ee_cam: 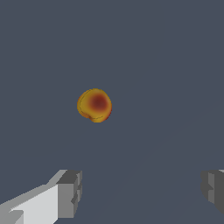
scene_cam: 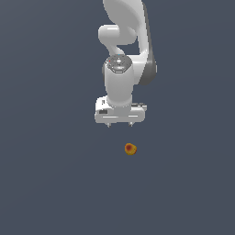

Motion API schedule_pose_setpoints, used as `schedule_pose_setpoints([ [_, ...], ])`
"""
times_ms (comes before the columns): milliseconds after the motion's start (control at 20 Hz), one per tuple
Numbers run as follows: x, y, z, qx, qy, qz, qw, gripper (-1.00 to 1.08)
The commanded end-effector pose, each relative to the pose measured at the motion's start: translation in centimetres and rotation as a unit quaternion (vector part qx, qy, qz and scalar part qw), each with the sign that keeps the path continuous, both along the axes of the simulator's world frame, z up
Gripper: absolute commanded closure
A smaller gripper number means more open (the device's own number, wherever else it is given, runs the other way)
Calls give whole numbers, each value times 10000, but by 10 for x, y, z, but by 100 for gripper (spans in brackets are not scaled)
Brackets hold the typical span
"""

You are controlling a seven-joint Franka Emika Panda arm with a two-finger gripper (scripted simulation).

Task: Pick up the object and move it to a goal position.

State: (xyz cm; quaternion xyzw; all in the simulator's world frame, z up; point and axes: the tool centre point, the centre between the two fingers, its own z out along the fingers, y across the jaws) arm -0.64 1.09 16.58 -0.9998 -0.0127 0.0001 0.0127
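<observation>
Fruit-like lump (scene_cam: 130, 148), small, round, yellow-orange with a red patch, lies on the dark grey floor (scene_cam: 50, 183). White gripper (scene_cam: 120, 125) hangs near it with jaws spread wide, holding and touching nothing.

The white end effector (scene_cam: 120, 125) points down with its fingertips spread apart, and the object (scene_cam: 130, 148) lies just below it, untouched.

Bare grey floor (scene_cam: 55, 183) surrounds the object (scene_cam: 130, 148); the spread-fingered end effector (scene_cam: 120, 125) hangs unobstructed.
</observation>
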Motion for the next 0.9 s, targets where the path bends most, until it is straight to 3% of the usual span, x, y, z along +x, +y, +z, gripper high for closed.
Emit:
schedule_pose_setpoints([
  [0,0,0,0,0,0,0,10000,-92],
  [550,0,0,0,0,7,1,10000,-92],
  [850,-16,8,-18,15,292,42,9996,-92],
])
